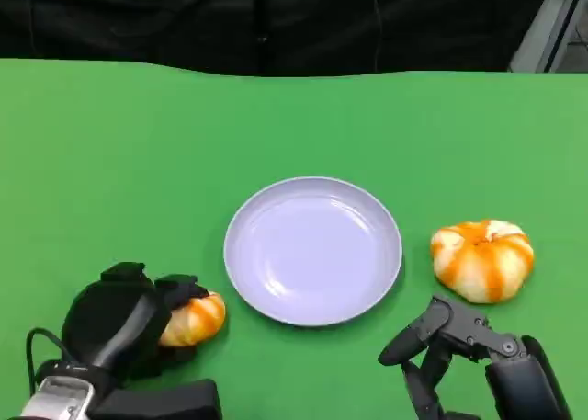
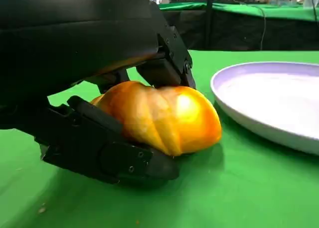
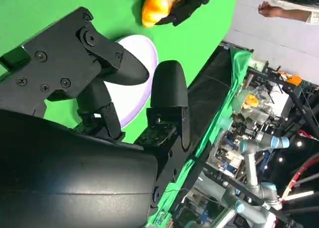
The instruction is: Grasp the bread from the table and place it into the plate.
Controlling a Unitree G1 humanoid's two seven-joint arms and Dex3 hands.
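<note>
Left hand is closing around the bread, fingers above and below it, near the table's front edge toward the left corner. The left wrist view shows the bread resting on the green top, between a lower finger and upper ones; whether it is lifted at all I can't tell, it looks to be touching the surface. Plate sits mid-table, just beside the bread, not touching it.

A second loaf, orange-and-white, pumpkin-shaped, sits beyond the plate toward the right edge. Right hand hovers by the front edge just short of that loaf, fingers closed, holding nothing. A person's hand shows past the table in the right wrist view.

Handling guess: the bread looks light, with a glossy ridged crust. The shine suggests it could be slick, so a squeeze from the ends may let it squirt out. Probably soft or hollow, so too much force may dent it. Best hold is across the rounded middle, fingers seated in the grooves, which is roughly what the left hand is taking. Grasp is still closing; lift and carry over the plate rim not yet done. The rim is raised, so the bread needs to clear it before release.
</note>
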